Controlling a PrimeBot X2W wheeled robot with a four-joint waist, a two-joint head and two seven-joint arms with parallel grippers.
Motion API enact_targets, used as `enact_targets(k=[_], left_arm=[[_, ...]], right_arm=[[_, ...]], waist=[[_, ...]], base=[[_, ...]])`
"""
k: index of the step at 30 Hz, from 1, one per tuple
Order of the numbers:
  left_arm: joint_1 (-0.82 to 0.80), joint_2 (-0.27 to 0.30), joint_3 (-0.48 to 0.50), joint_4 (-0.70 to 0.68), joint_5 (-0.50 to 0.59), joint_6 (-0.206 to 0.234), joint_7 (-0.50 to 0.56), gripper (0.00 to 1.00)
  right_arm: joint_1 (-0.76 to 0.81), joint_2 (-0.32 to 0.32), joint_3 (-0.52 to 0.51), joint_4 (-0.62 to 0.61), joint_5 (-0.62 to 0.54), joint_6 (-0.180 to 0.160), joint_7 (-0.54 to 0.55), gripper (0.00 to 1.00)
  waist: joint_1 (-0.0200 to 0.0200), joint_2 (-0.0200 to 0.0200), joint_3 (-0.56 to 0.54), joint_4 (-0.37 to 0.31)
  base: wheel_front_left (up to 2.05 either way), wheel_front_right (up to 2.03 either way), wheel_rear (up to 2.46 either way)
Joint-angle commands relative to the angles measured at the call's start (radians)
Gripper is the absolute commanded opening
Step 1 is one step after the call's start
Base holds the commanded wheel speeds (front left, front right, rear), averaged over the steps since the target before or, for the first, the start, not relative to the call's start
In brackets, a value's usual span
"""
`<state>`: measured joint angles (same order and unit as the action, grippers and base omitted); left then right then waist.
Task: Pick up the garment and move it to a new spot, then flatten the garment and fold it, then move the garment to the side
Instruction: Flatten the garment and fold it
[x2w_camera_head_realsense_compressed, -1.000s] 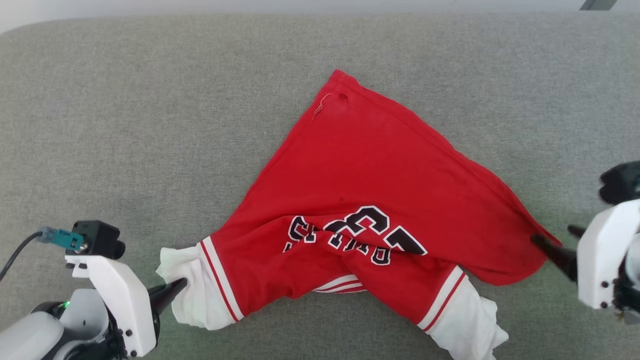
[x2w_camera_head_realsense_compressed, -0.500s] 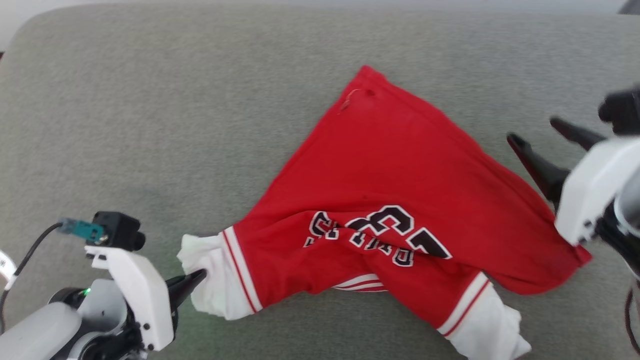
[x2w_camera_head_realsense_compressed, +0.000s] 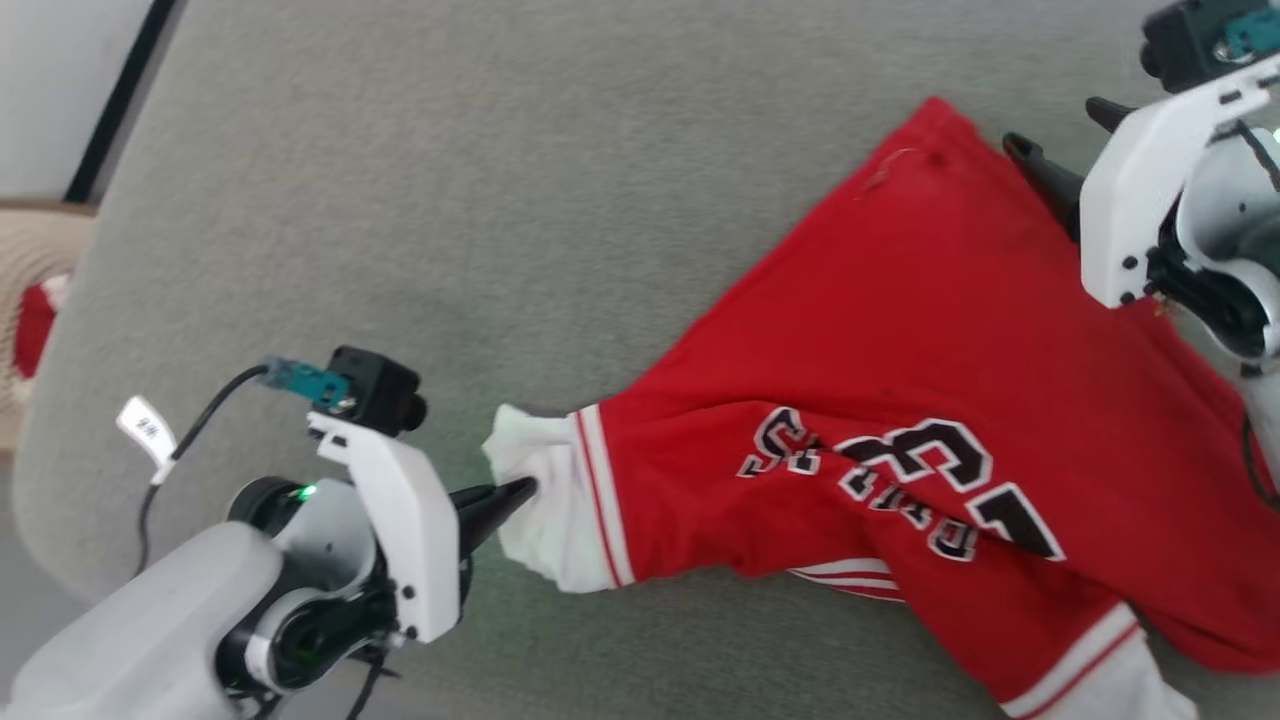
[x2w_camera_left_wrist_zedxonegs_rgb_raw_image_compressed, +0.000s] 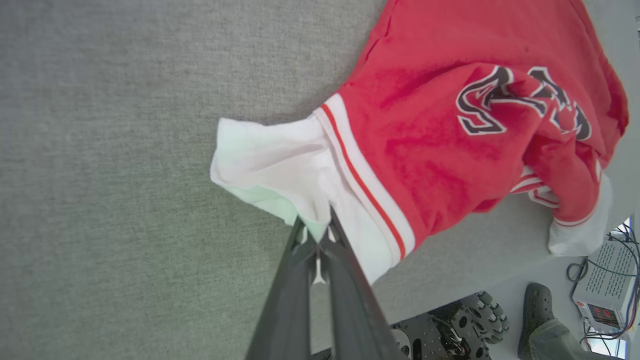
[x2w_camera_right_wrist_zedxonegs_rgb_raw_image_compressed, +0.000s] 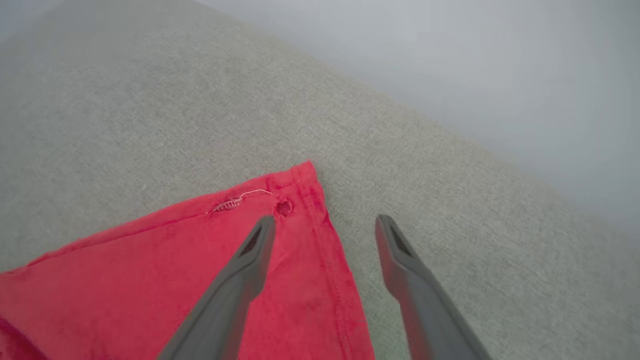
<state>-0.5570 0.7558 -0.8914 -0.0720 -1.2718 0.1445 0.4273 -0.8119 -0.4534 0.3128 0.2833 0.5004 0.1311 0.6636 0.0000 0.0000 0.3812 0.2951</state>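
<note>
The grey fabric-covered worktop (x2w_camera_head_realsense_compressed: 400, 200) carries the garment (x2w_camera_head_realsense_compressed: 900, 330), which lies rumpled, its red body spread in a rough triangle and its lettering (x2w_camera_head_realsense_compressed: 900, 470) creased. At the garment's left end, the left tool (x2w_camera_head_realsense_compressed: 522, 490) is pinched together on the cloth of the white sleeve (x2w_camera_left_wrist_zedxonegs_rgb_raw_image_compressed: 270, 165). At the garment's far hem corner (x2w_camera_right_wrist_zedxonegs_rgb_raw_image_compressed: 306, 180) the right tool (x2w_camera_right_wrist_zedxonegs_rgb_raw_image_compressed: 326, 222) is poised with its jaws wide apart, one finger over red cloth and the other over bare worktop just beside the garment. To flatten well, I judge it should come down straddling that hem edge and bite behind the stitching, clear of the small hole (x2w_camera_right_wrist_zedxonegs_rgb_raw_image_compressed: 283, 207). It should then draw away from the sleeve grip until the creases go.
</note>
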Motion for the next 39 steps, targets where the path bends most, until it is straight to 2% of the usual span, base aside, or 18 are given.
enact_targets(k=[1,9,13,16,20,21,22,29,39], left_arm=[[-0.024,-0.022,-0.005,0.014,0.011,-0.016,0.004,0.00],[-0.069,-0.089,-0.026,0.078,0.023,-0.062,0.007,0.00],[-0.081,-0.114,-0.029,0.109,0.022,-0.082,0.000,0.00],[-0.080,-0.121,-0.029,0.126,0.017,-0.092,-0.004,0.00],[-0.081,-0.125,-0.026,0.143,0.011,-0.097,-0.005,0.00],[-0.083,-0.125,-0.024,0.148,0.011,-0.099,-0.006,0.00],[-0.085,-0.123,-0.021,0.152,0.008,-0.099,-0.005,0.00],[-0.121,-0.082,0.011,0.166,0.007,-0.098,0.002,0.00],[-0.247,0.067,0.063,0.138,0.058,-0.052,0.090,0.00]], right_arm=[[-0.043,-0.007,0.017,0.065,0.010,-0.001,-0.006,1.00],[-0.172,-0.029,0.117,0.319,0.025,-0.001,0.040,1.00],[-0.177,-0.019,0.202,0.441,0.052,-0.001,0.137,1.00],[-0.152,-0.015,0.272,0.521,0.077,0.000,0.254,1.00],[-0.122,-0.009,0.355,0.548,0.118,0.005,0.379,1.00],[-0.124,-0.014,0.370,0.538,0.126,0.005,0.388,0.04],[-0.129,-0.020,0.383,0.526,0.136,0.006,0.395,0.00],[-0.209,-0.067,0.374,0.432,0.199,0.002,0.266,0.00],[-0.246,-0.144,0.389,0.252,0.283,-0.001,0.075,0.00]], waist=[[0.0000,0.0000,0.036,0.057],[0.0000,0.0000,0.081,0.137],[0.0000,0.0000,0.096,0.162],[0.0000,0.0000,0.100,0.168],[0.0000,0.0000,0.097,0.165],[0.0000,0.0000,0.096,0.162],[0.0000,0.0000,0.095,0.158],[0.0000,0.0000,0.068,0.109],[0.0000,0.0000,-0.022,-0.003]], base=[[0.00,0.00,0.00],[0.00,0.00,0.00],[0.00,0.00,0.00],[0.00,0.00,0.00],[0.00,0.00,0.00],[0.00,0.00,0.00],[0.00,0.00,0.00],[0.00,0.00,0.00],[0.00,0.00,0.00]])
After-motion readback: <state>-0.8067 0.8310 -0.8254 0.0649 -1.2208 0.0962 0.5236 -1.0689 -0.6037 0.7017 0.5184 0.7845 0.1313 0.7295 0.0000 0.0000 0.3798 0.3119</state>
